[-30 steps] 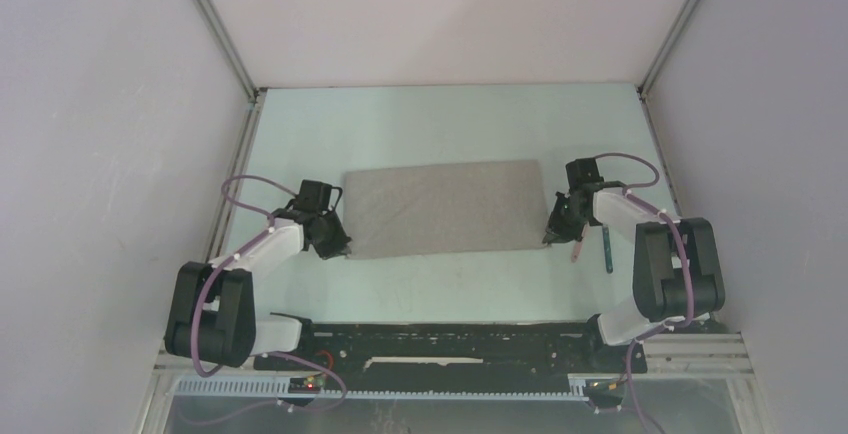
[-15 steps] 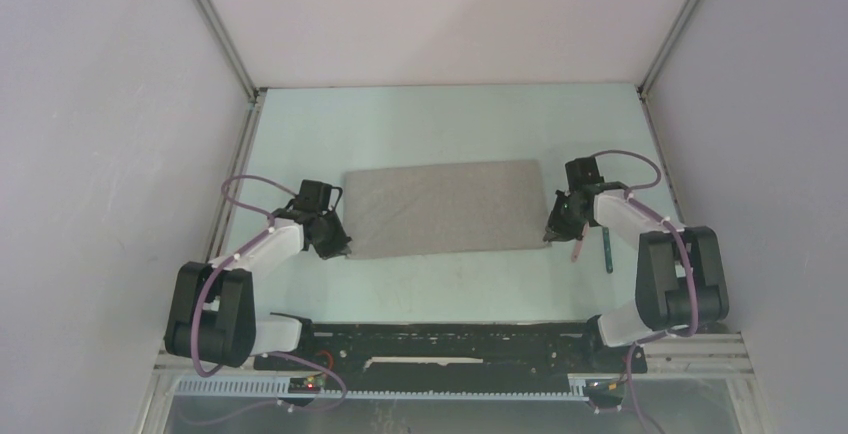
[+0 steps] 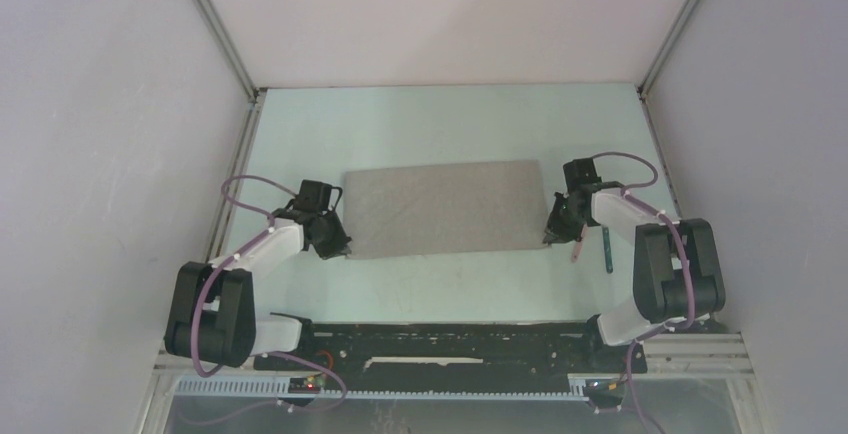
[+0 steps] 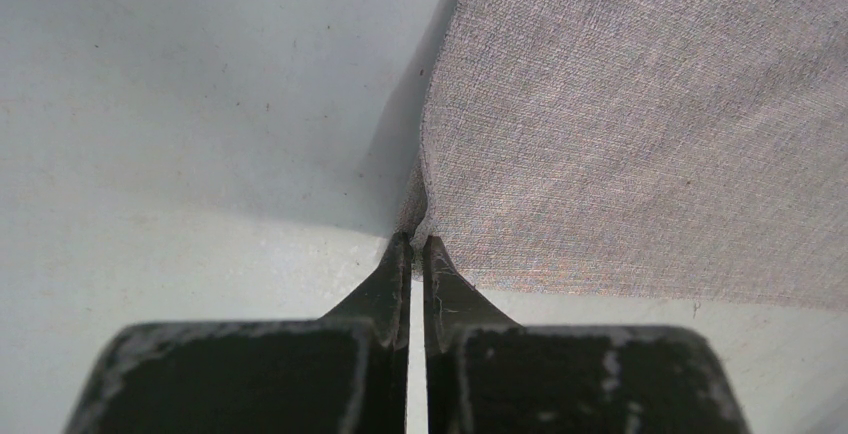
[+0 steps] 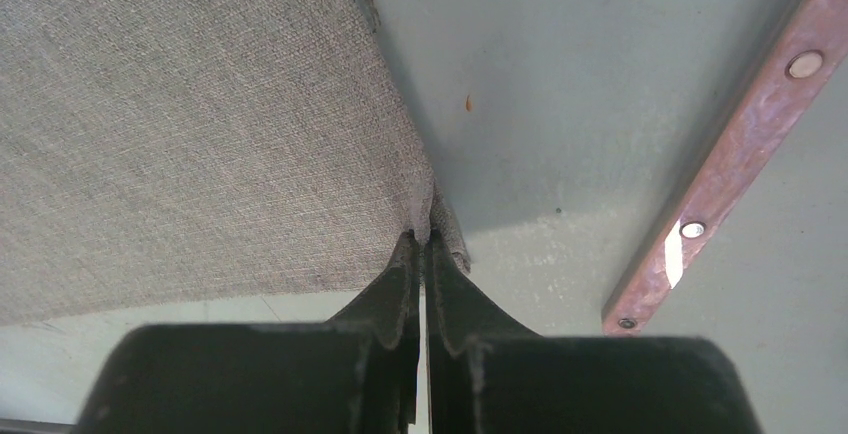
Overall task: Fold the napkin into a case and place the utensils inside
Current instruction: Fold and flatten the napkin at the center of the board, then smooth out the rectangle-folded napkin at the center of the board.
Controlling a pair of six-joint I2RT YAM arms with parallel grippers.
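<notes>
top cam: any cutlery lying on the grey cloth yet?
No, the pink-handled utensil and dark teal-handled utensil lie on the pale table, right of the taupe-grey cloth napkin.

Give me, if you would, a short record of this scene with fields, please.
napkin: taupe-grey cloth, a wide flat rectangle on the table
left gripper: shut on the napkin's near left corner
right gripper: shut on the napkin's near right corner
pink-handled utensil: on the table, right of the napkin, outside it
teal-handled utensil: farther right, beside the pink one
case: not yet formed
</notes>
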